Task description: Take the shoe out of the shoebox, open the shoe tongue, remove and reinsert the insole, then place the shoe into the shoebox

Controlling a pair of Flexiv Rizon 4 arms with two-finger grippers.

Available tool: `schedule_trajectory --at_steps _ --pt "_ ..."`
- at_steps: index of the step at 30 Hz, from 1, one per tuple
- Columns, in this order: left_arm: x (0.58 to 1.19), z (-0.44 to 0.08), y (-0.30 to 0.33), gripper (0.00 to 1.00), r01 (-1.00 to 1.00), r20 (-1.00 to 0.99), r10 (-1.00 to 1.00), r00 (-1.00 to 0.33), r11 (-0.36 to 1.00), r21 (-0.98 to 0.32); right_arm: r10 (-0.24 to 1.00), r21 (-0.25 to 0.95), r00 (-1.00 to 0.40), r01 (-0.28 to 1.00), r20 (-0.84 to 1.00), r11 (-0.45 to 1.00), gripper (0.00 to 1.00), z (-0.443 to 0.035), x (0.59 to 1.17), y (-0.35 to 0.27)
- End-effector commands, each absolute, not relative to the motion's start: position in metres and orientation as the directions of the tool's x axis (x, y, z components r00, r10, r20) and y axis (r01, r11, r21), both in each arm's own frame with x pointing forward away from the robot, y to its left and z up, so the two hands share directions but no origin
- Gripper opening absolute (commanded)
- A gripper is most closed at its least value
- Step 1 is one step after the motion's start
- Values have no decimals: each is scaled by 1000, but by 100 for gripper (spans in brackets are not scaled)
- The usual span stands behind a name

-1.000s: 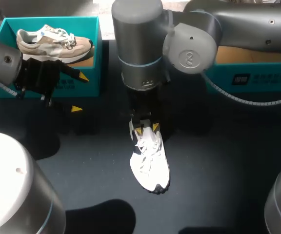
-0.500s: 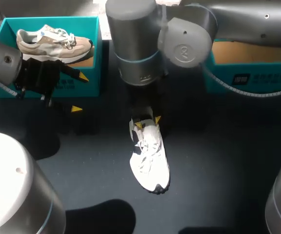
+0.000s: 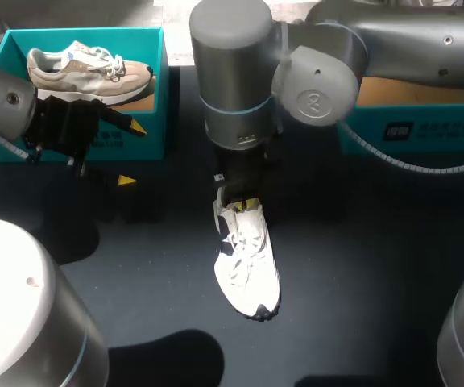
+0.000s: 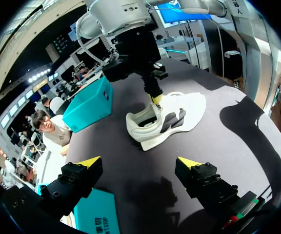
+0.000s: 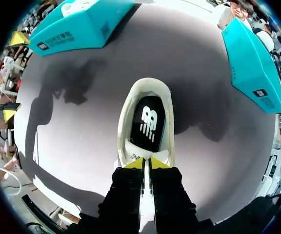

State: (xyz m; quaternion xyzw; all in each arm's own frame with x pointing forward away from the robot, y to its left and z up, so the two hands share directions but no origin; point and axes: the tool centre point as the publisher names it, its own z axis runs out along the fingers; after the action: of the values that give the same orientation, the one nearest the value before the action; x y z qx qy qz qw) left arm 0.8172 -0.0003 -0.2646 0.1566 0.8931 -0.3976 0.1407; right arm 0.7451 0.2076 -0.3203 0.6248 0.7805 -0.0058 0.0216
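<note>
**A:** Where does the white shoe (image 3: 246,262) lie?

**B:** In the middle of the worktop (image 3: 361,266), well apart from both boxes. Its long axis runs from the far edge toward the near edge. The toe is toward the near edge and the heel end is under the right jaws.

**A:** And those jaws?

**B:** They point down with the yellow tips together, clamped on the top of the tongue (image 5: 135,150). Just ahead of them the collar gapes, and the black insole (image 5: 148,119) with its white mark lies flat inside.

**A:** So what does the coming move turn on?

**B:** As I judge it, a pull up and back toward the toe, along that axis, to fold the tongue off the opening. The insole sits right beyond the tips, so the right arm is far nearer.

**A:** The left jaws?

**B:** They are wide apart and hold nothing. They sit toward the left far corner, just beside the left shoebox (image 3: 155,105), which holds a beige shoe (image 3: 87,68).

**A:** The other box?

**B:** The right shoebox (image 3: 409,129) is also teal card, at the right far corner, with a brown inside.

**A:** How will the shoe handle?

**B:** It has a soft padded tongue, slack laces (image 3: 244,242) and a limp upper on a firm moulded sole. The tongue should bend easily. Nothing pins the shoe, though, so it could slide on the smooth dark worktop.
</note>
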Motion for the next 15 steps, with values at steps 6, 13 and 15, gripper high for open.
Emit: schedule_trajectory --at_steps 6,13,15 --pt "816 -264 0 100 392 -376 169 -911 637 -664 970 25 -237 971 -57 239 24 -308 745 204" --pt "816 -264 0 100 392 -376 169 -911 637 -664 971 29 -238 971 -22 238 25 -321 751 207" --pt "816 -264 0 100 392 -376 169 -911 637 -664 971 26 -241 970 -5 241 24 -326 753 209"
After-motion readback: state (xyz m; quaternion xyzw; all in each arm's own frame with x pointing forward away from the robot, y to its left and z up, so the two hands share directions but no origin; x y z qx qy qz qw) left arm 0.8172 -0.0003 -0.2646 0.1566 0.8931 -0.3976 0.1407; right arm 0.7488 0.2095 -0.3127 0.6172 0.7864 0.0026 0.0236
